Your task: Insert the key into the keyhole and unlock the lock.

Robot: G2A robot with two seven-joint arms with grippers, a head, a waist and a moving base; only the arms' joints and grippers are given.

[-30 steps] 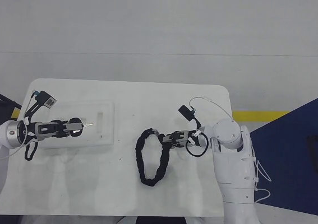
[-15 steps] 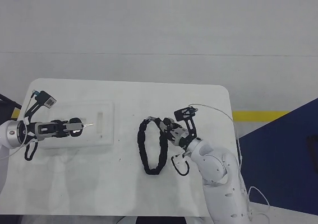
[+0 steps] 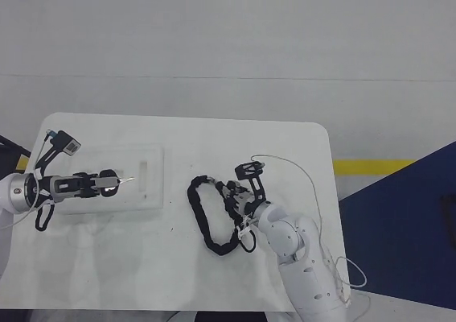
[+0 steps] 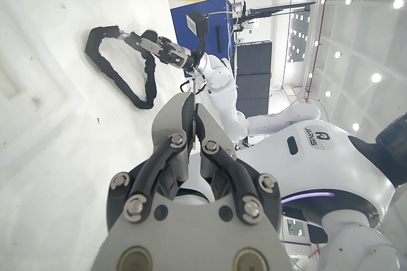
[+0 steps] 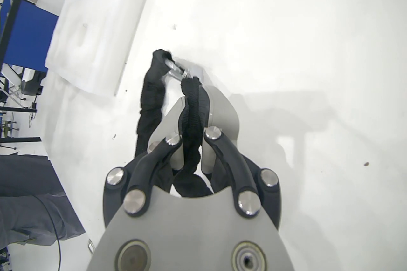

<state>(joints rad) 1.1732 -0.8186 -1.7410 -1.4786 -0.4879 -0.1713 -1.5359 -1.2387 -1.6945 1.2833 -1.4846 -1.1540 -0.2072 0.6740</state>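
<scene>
The right arm swings round. A second ago it lies stretched in from the right edge of the desk (image 3: pixel 131 266), forearm pointing straight toward the left arm. Now its elbow sits by the front edge and the forearm slants away from the robot. The right tool (image 3: pixel 229 196) shifts with it, a little toward the left arm, drawing along the end of the chain lock (image 3: pixel 199 217) that it grips. The lock's black loop moves the same way and changes shape. Before, it is an upright oval; now it leans, its far end farther from the robot and its near end tucked close against the right forearm.
</scene>
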